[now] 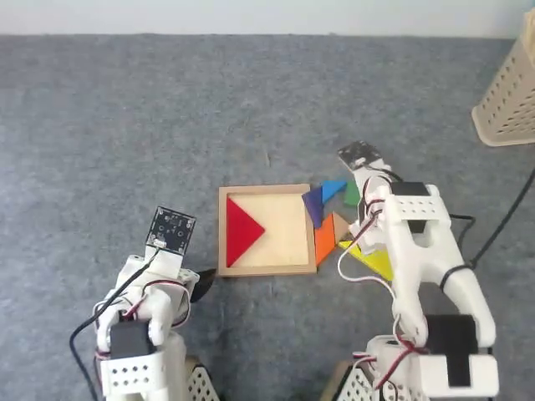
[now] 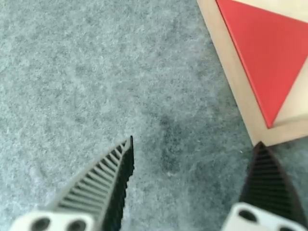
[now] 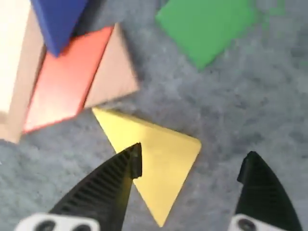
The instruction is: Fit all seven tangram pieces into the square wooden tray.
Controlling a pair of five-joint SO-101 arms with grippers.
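Note:
The square wooden tray (image 1: 224, 230) lies mid-table with one large red triangle (image 1: 242, 229) in its left half. Just right of the tray cluster a purple piece (image 1: 313, 205), a blue piece (image 1: 333, 190), a green piece (image 1: 352, 195), an orange piece (image 1: 323, 240), a brown piece (image 1: 340, 226) and a yellow triangle (image 1: 374, 262). My right gripper (image 3: 190, 166) hangs open over the yellow triangle (image 3: 156, 154), one finger above it. The left gripper (image 2: 192, 161) is open above bare carpet beside the tray's corner (image 2: 250, 125), with the red triangle (image 2: 267, 53) beyond.
Grey carpet covers the table. A beige perforated basket (image 1: 510, 92) stands at the far right edge. A black cable (image 1: 501, 221) trails right of the right arm. Open carpet lies left of and behind the tray.

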